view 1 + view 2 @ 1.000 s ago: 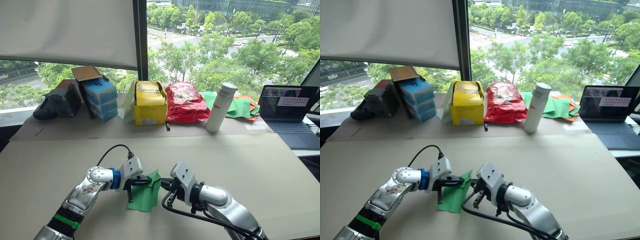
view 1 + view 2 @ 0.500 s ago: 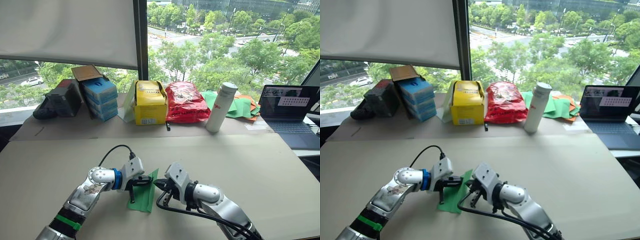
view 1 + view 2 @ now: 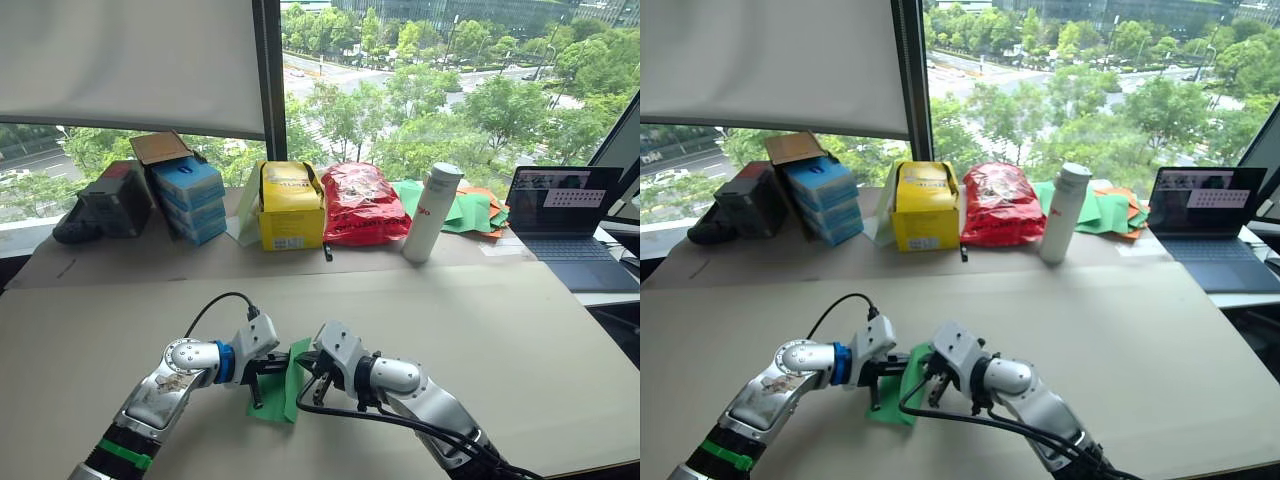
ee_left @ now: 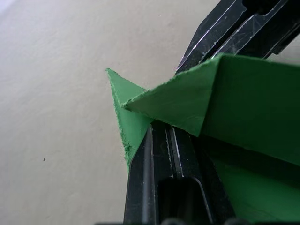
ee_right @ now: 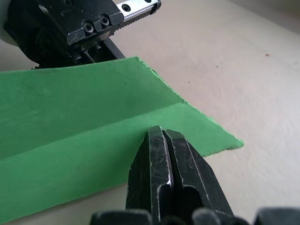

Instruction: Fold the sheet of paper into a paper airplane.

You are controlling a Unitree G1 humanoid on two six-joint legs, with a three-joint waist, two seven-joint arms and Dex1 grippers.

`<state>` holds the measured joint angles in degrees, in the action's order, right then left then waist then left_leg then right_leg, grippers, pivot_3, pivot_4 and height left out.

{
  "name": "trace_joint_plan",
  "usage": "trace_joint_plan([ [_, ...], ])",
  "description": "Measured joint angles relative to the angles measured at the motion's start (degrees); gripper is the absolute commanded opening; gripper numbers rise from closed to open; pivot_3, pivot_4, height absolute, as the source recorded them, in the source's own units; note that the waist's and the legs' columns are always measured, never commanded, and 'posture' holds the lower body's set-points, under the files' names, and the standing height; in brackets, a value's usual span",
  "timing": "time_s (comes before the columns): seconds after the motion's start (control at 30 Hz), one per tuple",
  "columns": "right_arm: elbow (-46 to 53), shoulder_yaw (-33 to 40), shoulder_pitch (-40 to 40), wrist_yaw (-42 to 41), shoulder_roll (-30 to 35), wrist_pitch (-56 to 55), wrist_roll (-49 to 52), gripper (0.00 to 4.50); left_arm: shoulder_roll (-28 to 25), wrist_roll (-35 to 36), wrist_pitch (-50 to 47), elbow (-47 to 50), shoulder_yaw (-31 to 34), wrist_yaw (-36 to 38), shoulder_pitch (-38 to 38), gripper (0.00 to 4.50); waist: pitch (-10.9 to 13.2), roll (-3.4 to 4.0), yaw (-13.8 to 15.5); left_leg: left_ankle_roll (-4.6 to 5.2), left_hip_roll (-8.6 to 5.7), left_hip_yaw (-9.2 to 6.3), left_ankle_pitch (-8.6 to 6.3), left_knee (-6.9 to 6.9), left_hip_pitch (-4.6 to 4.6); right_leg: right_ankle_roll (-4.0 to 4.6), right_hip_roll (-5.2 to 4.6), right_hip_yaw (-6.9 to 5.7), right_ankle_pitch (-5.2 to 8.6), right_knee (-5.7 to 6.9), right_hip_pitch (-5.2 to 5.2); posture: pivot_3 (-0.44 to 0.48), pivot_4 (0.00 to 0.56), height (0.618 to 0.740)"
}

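The sheet of paper is bright green and partly folded, lying on the near part of the table between my two grippers. My left gripper is shut, reaching over its left part to the raised fold. In the left wrist view a black finger lies under a raised pointed flap of the paper. My right gripper is shut, with its joined fingertips resting on the paper beside a crease. The left gripper sits just beyond the paper's far edge in the right wrist view.
Along the window side stand a black case, blue boxes, a yellow box, a red bag, a white bottle and a heap of green and orange sheets. A laptop sits far right.
My right gripper has moved left, close against the left gripper. The green paper looks narrower, more folded over. The head camera has shifted a little.
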<state>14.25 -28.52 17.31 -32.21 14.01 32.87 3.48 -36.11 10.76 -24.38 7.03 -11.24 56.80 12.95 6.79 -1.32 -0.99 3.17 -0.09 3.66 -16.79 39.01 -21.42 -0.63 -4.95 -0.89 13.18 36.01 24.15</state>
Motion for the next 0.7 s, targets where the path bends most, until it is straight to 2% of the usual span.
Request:
trace_joint_plan([
  [0.47,-4.05,-1.12,0.98,-1.59,-1.29,-2.21,-1.07,0.0,-4.81,4.02,-7.31,3.84,6.81,-2.45,-3.76,0.02,0.17,0.09,0.07,-0.09,-0.02,-0.01,0.03,-0.02,-0.13,0.02,-0.15,-0.03,-0.01,0.01,0.16,0.0,0.15,0.74],
  [0.7,-4.17,-1.22,1.54,-2.32,-0.58,-2.24,-2.23,0.0,-6.83,9.51,-11.82,5.83,11.8,-1.02,0.55,0.02,0.29,0.08,0.32,-0.06,-0.07,-0.03,0.02,0.0,-0.28,0.01,-0.24,-0.1,-0.03,-0.03,0.2,0.0,0.15,0.74],
])
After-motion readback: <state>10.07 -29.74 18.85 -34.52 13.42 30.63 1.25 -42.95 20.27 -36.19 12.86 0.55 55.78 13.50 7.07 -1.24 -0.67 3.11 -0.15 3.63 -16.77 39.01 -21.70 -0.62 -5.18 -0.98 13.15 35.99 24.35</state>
